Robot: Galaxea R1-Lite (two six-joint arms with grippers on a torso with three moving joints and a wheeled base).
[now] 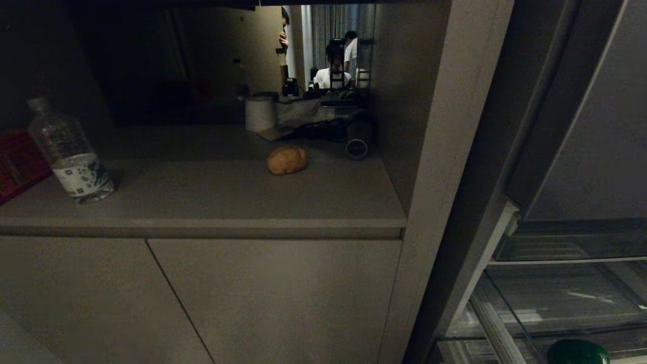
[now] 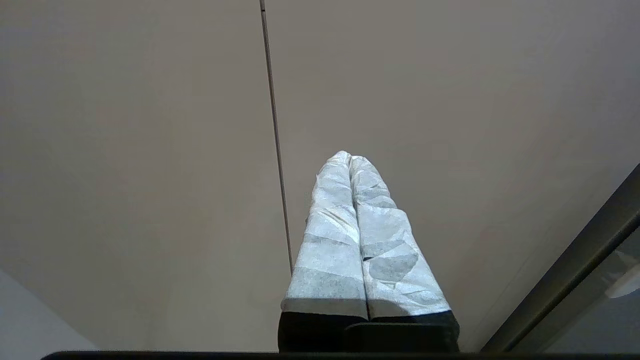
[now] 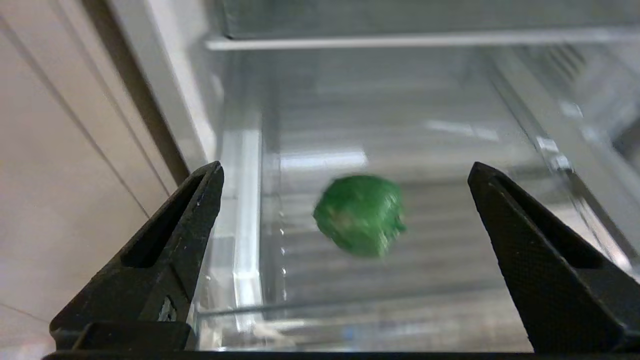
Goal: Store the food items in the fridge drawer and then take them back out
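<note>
Fridge drawer (image 3: 380,310) holds green item (image 3: 359,215), right gripper (image 3: 345,220) spread above; potato (image 1: 286,160) on counter (image 1: 202,197) likely next

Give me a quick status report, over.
Right gripper open, empty, aimed into fridge drawer. Left gripper shut, parked by cabinet door. Green item in drawer; potato on counter. Nothing blocking.

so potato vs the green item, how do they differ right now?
Place: the potato sits on the grey counter; the green item lies inside the clear fridge drawer.
Colour: the potato is tan-brown and matte; the green item is bright green.
Tool: the open right tool points at the green item without touching it; no tool is near the potato.
Shared: both are rounded lumps, and neither is held.
</note>
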